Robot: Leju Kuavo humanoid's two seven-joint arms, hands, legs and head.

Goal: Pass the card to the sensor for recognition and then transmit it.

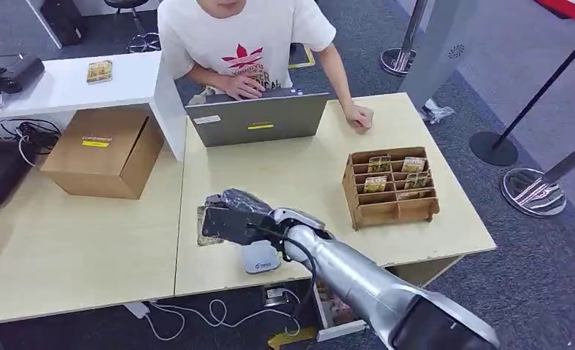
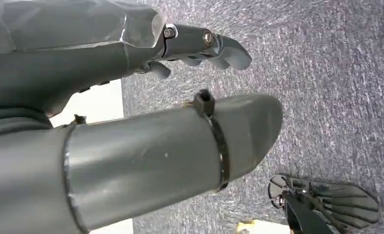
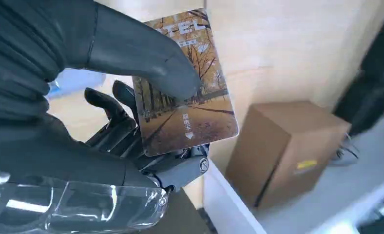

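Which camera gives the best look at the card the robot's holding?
The right wrist view: the card shows close up, its tree picture clear, pinched by the right hand. The head view shows a sliver beneath that hand; the left wrist view looks at carpet.

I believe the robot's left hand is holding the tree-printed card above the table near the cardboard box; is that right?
Not quite: the right hand holds the tree-printed card, as the right wrist view shows. The rest stands: it is above the table, near the cardboard box.
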